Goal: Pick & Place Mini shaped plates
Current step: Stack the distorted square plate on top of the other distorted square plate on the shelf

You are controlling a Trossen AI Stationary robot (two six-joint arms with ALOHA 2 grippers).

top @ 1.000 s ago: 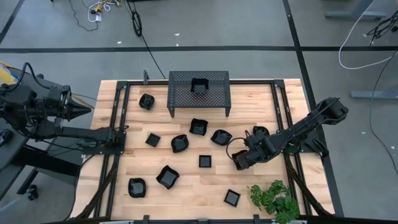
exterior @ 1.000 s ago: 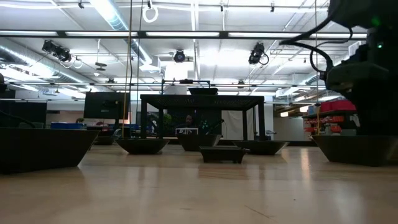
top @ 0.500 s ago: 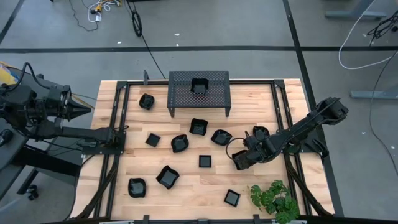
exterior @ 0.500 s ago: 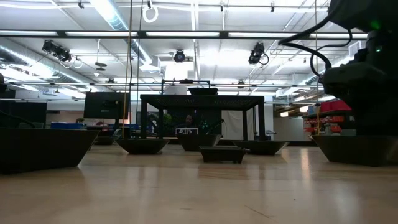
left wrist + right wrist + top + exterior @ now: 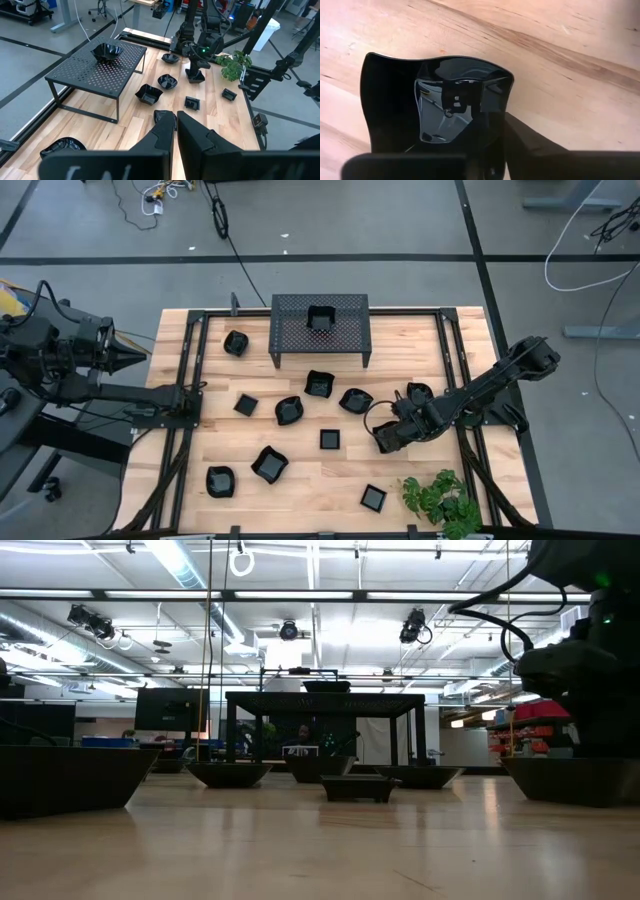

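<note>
A glossy black mini plate [image 5: 437,107] is gripped at its rim by the right gripper [image 5: 388,438], one finger inside the bowl and one outside, so that it can be lifted from the wooden desk [image 5: 320,480] on which it rests. One plate [image 5: 320,318] is already set on the perforated stand [image 5: 345,332]; the other plates are scattered near it. The left gripper [image 5: 175,131] is parked clenched and empty at the desk's left edge, clear of the work.

No readable text, label, brand, number or sign anywhere. Pale blurred marks on the dark band at the bottom edge of the left wrist view, too smeared to make out. Screens and coloured bins across the room in the low view too small to read.
</note>
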